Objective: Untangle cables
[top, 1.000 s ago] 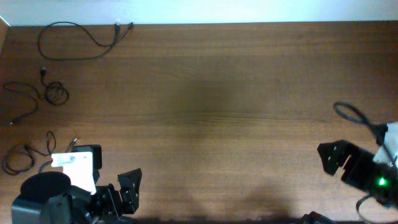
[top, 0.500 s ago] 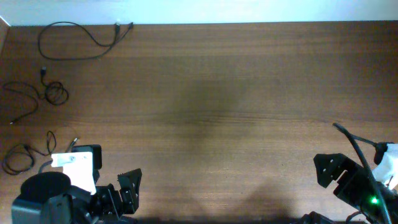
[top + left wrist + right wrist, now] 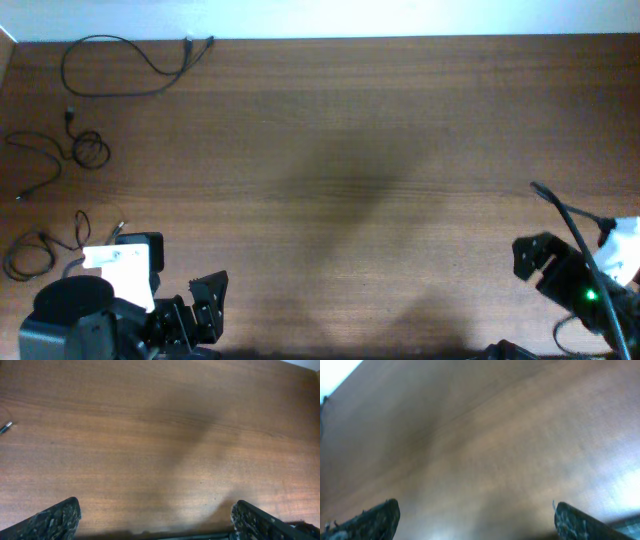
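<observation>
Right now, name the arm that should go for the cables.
Left. The cables lie at the far left, nearer the left gripper, open and empty; the right gripper sits far right.

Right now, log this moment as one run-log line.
three thin black cables: separate loose loops, left side of brown wooden table | left hand: open, empty | right hand: open, empty | contact with cables: none

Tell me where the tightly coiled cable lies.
In the overhead view, the coiled cable lies at far left, between the big-loop cable behind it and the third cable in front.
</observation>
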Action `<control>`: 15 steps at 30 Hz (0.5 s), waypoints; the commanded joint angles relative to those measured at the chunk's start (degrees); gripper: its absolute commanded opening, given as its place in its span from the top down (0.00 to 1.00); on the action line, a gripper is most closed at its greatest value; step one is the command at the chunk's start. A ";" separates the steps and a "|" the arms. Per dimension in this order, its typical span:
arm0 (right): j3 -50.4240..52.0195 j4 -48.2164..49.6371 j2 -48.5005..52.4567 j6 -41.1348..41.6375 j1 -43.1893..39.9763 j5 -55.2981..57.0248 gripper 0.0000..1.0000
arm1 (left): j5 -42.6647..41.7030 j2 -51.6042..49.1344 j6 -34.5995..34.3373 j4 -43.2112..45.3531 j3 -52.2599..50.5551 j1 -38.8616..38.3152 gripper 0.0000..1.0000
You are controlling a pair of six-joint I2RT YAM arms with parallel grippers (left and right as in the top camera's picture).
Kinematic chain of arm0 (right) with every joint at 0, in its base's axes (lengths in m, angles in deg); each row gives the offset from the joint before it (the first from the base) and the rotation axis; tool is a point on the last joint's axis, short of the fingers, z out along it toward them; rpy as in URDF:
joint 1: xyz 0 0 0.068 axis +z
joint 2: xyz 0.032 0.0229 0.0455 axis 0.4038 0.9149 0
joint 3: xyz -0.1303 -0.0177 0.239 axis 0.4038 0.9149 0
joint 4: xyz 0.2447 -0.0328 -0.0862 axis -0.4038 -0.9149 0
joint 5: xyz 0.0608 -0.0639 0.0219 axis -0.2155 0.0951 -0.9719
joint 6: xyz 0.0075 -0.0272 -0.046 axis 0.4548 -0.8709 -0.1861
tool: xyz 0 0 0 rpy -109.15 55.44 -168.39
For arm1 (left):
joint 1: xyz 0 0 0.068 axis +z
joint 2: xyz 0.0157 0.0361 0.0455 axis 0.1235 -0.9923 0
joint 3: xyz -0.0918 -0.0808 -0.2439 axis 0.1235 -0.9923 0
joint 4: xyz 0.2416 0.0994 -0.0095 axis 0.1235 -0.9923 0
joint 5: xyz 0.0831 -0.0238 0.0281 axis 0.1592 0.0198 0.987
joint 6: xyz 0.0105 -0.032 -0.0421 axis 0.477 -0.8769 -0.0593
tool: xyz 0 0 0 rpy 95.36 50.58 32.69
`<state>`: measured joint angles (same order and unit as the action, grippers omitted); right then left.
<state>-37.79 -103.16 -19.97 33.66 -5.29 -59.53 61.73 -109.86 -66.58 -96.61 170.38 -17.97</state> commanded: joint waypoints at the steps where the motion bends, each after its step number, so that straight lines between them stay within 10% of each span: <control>1: 11.30 9.94 -5.64 0.24 4.96 -5.55 0.01 | 0.59 0.24 -0.57 0.02 -0.22 -0.22 0.01; 8: 36.72 44.33 -23.39 0.22 28.81 -3.89 0.02 | 0.59 0.24 -0.57 0.02 -0.22 -0.22 0.01; 15: 47.04 49.94 -38.38 0.22 29.86 2.16 0.02 | 0.59 0.24 -0.55 0.02 -0.22 -0.22 0.01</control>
<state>6.60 -54.53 -55.40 33.68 24.20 -62.42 61.73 -109.86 -66.58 -96.63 170.25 -17.97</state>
